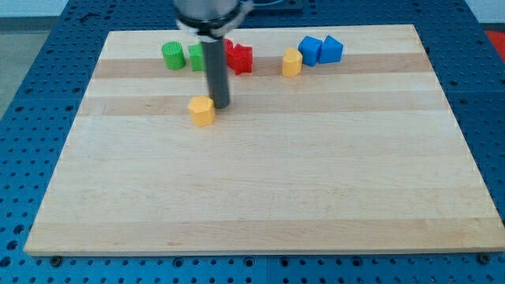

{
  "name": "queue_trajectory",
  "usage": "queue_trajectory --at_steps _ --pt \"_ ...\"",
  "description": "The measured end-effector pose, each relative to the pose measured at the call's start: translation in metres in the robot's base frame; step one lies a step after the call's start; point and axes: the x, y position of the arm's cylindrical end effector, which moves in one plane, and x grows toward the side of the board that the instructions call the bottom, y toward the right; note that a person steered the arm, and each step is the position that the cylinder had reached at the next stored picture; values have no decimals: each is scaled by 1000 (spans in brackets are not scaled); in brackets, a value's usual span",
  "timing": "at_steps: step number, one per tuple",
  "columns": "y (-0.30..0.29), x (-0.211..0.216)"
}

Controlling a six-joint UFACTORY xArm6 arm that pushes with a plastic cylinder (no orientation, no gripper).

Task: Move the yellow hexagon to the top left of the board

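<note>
A yellow hexagon block (202, 110) lies on the wooden board (260, 189), left of centre in the upper half. My tip (220, 106) stands just to the right of it, touching or nearly touching its right side. The rod rises straight up from there and hides part of the blocks behind it. A second yellow block (292, 62) lies near the view's top, right of centre.
Near the top edge lie a green cylinder (171, 55), a green block (196, 57) partly behind the rod, a red star-like block (241, 58), and two blue blocks (310, 50) (331, 49). A blue pegboard (31, 118) surrounds the board.
</note>
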Motion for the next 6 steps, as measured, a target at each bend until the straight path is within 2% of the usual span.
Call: queue_trajectory --at_steps 1,2,3,5,6 --pt "1 9" --pt "29 38" --pt "2 47" --pt "-95 2" --pt "-109 -28"
